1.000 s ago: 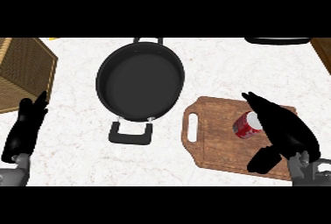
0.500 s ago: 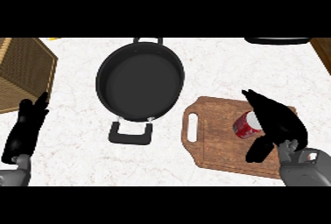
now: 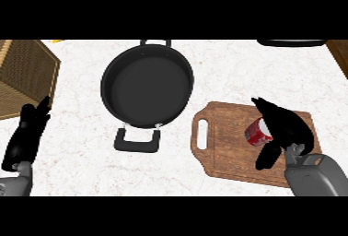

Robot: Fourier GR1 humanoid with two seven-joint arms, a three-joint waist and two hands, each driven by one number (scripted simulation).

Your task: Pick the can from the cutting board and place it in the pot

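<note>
The can [image 3: 259, 133] sits on the cutting board [image 3: 228, 152], at about four o'clock from the pot [image 3: 146, 87]. The right hand [image 3: 289, 129] is spread over the can with fingers fairly straight, half hiding it and perhaps touching it. The left hand [image 3: 27, 136] rests with straight fingers at eight o'clock.

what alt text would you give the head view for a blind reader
The robot's right hand hangs open over a red can on a wooden cutting board at right, not yet closed on it. An empty black pot sits on the white counter to its left; the left hand rests open at the left edge.
</note>
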